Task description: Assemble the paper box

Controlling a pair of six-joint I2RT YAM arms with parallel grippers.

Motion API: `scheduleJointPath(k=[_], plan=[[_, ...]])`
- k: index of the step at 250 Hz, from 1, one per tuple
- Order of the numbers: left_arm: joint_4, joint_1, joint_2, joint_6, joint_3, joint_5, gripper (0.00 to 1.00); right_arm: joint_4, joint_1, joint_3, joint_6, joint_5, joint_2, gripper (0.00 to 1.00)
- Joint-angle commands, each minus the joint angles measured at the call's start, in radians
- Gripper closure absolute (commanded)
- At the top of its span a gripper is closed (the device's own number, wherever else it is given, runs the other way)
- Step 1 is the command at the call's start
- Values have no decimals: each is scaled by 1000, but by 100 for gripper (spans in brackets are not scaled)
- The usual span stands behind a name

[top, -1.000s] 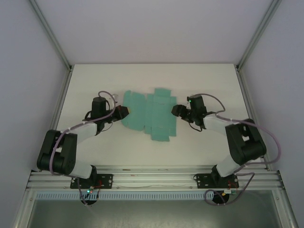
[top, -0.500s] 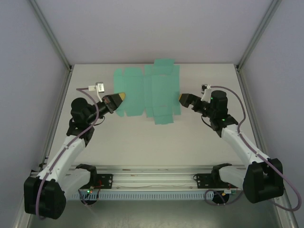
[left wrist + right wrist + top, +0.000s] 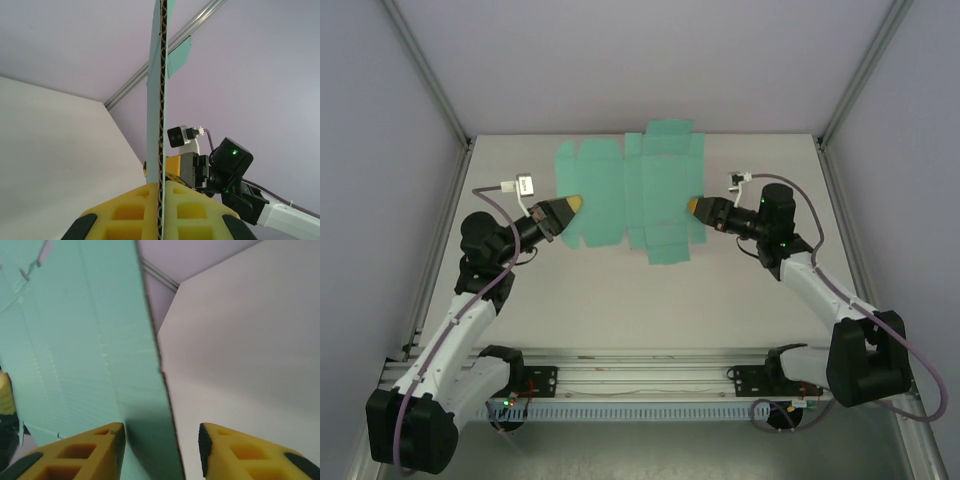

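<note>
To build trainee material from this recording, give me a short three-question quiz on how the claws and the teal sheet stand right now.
1. Fill in: the right claw has its fingers ___, with a gap showing beside the paper box.
2. Which claw is clamped shut on the paper box? A) left claw B) right claw C) neither
3. True or false: the paper box is already folded into a closed box.
Key: 1 open; 2 A; 3 false, it is a flat die-cut sheet.
</note>
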Motion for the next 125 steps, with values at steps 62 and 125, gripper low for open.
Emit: scheduleJointPath(k=[62,125], plan=[[-125,7,-35,80,31,-49,93,-97,-2,75,-131,32,-1,100],[-635,8,-65,255,70,-540,0,-435,36,127,-399,192,122,100]])
